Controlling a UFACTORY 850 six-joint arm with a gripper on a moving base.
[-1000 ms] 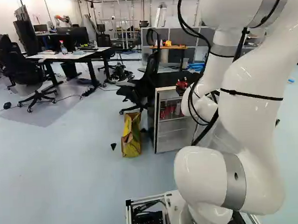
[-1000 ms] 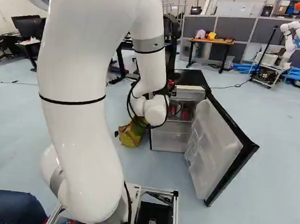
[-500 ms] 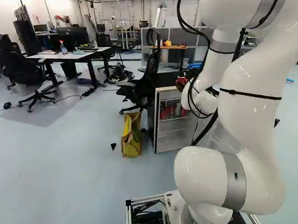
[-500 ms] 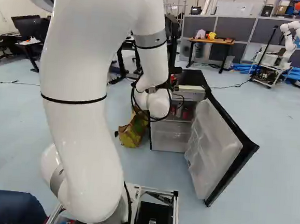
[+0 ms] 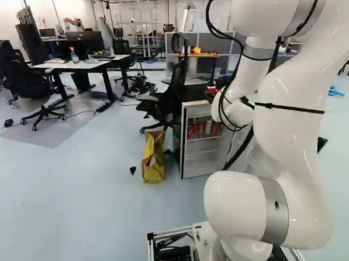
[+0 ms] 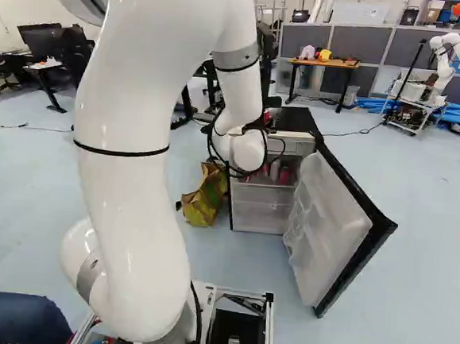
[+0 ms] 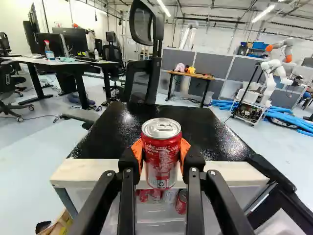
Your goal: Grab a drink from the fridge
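Observation:
In the right base view my gripper (image 6: pixel 261 123) is partly hidden behind the wrist, near the top of the fridge (image 6: pixel 262 213). Up close in the wrist view, the gripper (image 7: pixel 162 159) has its orange pads pressed on both sides of an upright red drink can (image 7: pixel 162 147). This can is in front of the fridge's black top (image 7: pixel 142 122) and higher than the shelf. Its red also shows in the left base view. Several more cans, most of them red (image 7: pixel 181 201), stand inside the fridge, below the held one. The fridge door (image 6: pixel 329 228) hangs open.
A yellow bag (image 5: pixel 153 158) stands on the floor beside the fridge. Behind the fridge is a black office chair (image 5: pixel 167 101). Desks (image 5: pixel 83 65) are farther back, and another robot (image 6: pixel 445 65) stands on a cart beside blue hoses.
My arm has shifted, carrying the held can along at about the same height. More of the cans inside the fridge now show in the left base view. The base has stayed put.

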